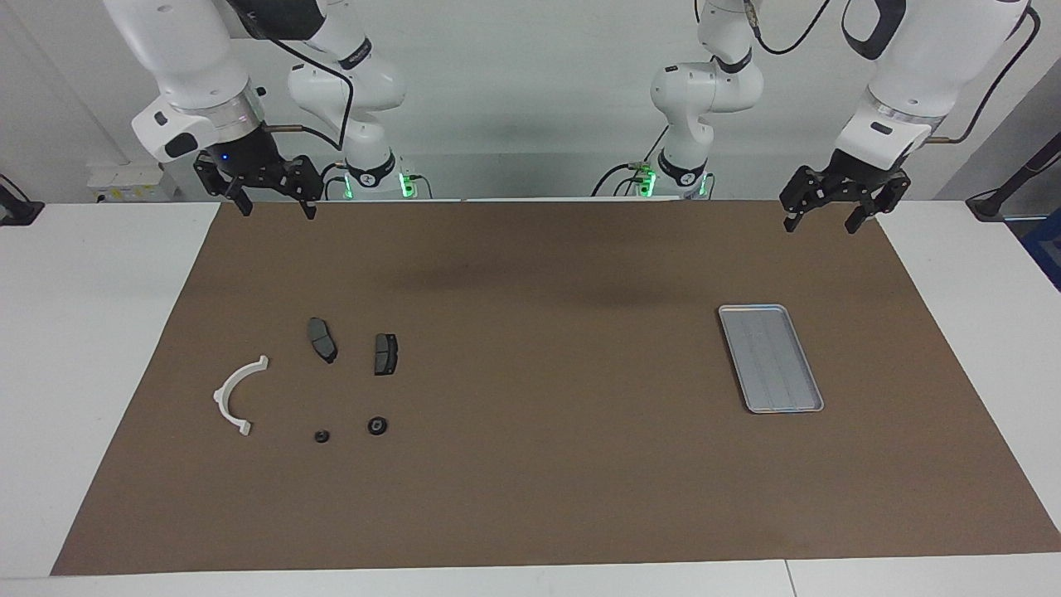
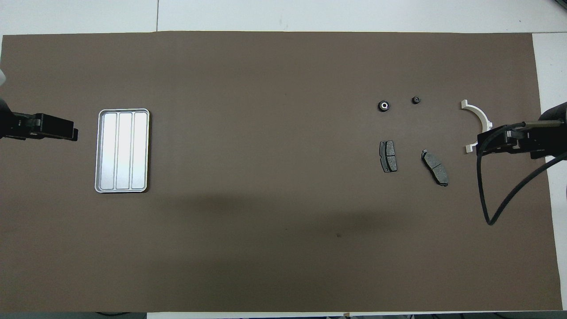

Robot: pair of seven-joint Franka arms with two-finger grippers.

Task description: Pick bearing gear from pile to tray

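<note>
The pile lies toward the right arm's end of the table. It holds a white plastic arc (image 1: pixel 236 396) (image 2: pixel 478 116), two dark grey pad-shaped pieces (image 1: pixel 322 339) (image 1: pixel 385 354) and two small black round pieces farther from the robots. The larger round piece (image 1: pixel 377 425) (image 2: pixel 383 106) has a silver centre; the smaller one (image 1: pixel 322 436) (image 2: pixel 415 100) lies beside it. The silver tray (image 1: pixel 770 358) (image 2: pixel 122 150) lies empty toward the left arm's end. My right gripper (image 1: pixel 273 203) (image 2: pixel 482 144) is open and raised, well clear of the pile. My left gripper (image 1: pixel 822 220) (image 2: pixel 73 133) is open and raised over the mat at the left arm's end.
A brown mat (image 1: pixel 539 464) covers most of the white table (image 1: pixel 91 332). A black cable (image 2: pixel 487 199) hangs in a loop from the right arm. The two arm bases (image 1: pixel 369 170) (image 1: pixel 684 170) stand at the robots' edge of the table.
</note>
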